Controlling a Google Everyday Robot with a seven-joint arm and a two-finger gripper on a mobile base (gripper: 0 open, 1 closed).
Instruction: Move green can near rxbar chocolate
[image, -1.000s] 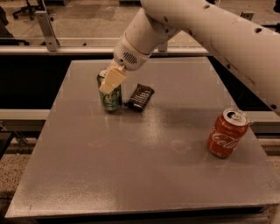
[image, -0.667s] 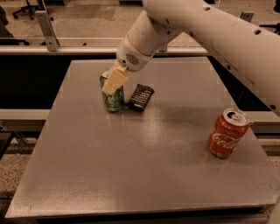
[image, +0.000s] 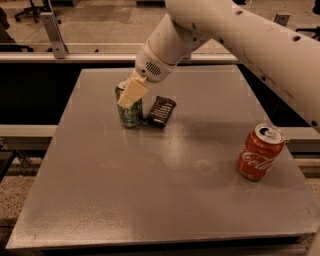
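Observation:
The green can (image: 131, 114) stands upright on the grey table (image: 165, 190) at the back left. The rxbar chocolate (image: 161, 110), a dark flat bar, lies just right of it, almost touching. My gripper (image: 129, 95) comes down from the upper right and is opening around the top half of the can. One cream finger (image: 133, 92) lies across the can's front; the other is hidden behind it.
A red Coca-Cola can (image: 260, 152) stands upright near the table's right edge. A metal rail (image: 75, 57) runs behind the table's far edge. My white arm (image: 240, 35) spans the upper right above the table.
The gripper and the green can have shifted slightly right, closer to the chocolate bar. The red can has not moved.

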